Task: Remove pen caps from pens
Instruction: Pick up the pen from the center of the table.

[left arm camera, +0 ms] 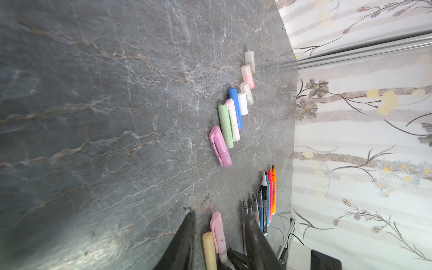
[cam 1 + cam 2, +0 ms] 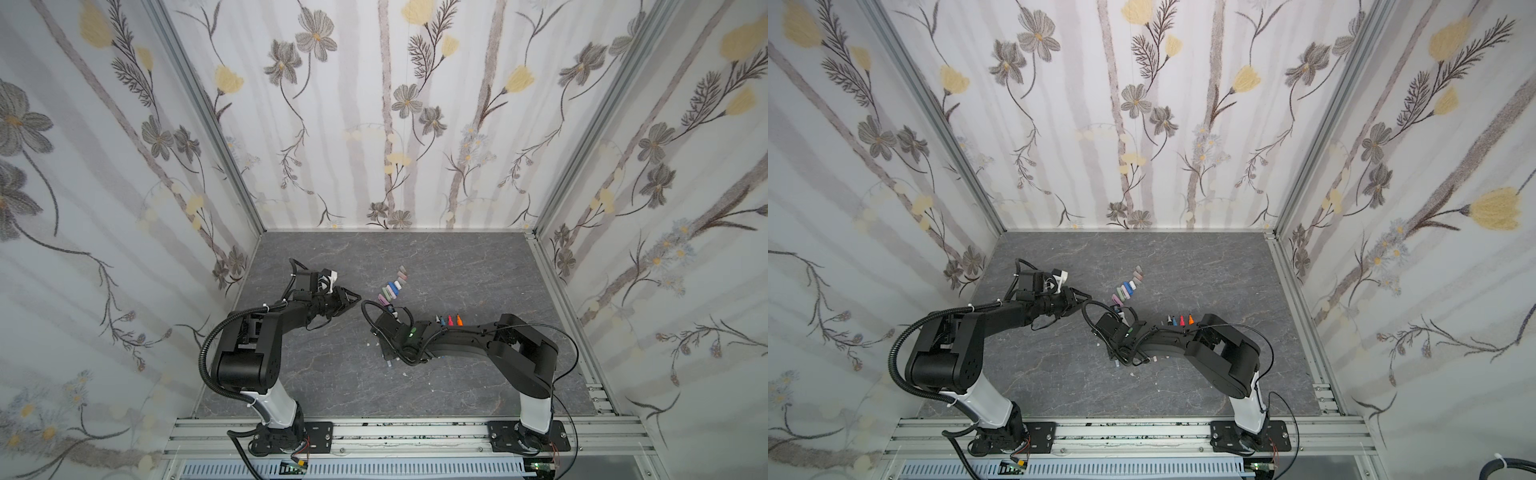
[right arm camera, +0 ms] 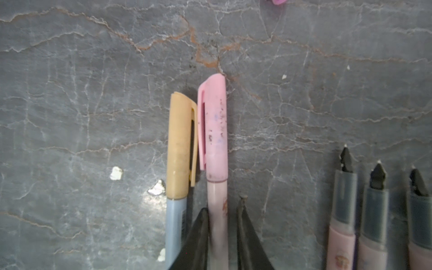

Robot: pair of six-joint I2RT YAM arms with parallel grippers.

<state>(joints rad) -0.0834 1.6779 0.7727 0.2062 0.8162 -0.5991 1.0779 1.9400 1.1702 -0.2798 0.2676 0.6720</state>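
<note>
On the grey table (image 2: pixel 478 266), right gripper (image 3: pixel 223 205) narrowly parted astride the pink pen (image 3: pixel 217 194), one finger touching its barrel, pink cap (image 3: pixel 215 121) still on, tan-capped pen (image 3: pixel 178 140) just beside, uncapped pens (image 2: pixel 449 320) in a row, left gripper (image 2: pixel 355 302) parted and empty, loose pen caps (image 2: pixel 392 286) lined up beyond.

- Both top views are lit evenly and softly from above; the walls (image 2: pixel 104 208) are rendered bright, the table (image 2: pixel 457 270) darker.
- Faint shadows are cast beneath the arms (image 2: pixel 249 332).
- The rails (image 2: pixel 199 104) run straight toward the picture edges.
- In the left wrist view, glare is seen on the table and the left fingers (image 1: pixel 184 238) are blurred.
- The right wrist view is soft throughout; the right fingers (image 3: pixel 198 240) and the edge pens (image 3: pixel 343 198) are smeared.
</note>
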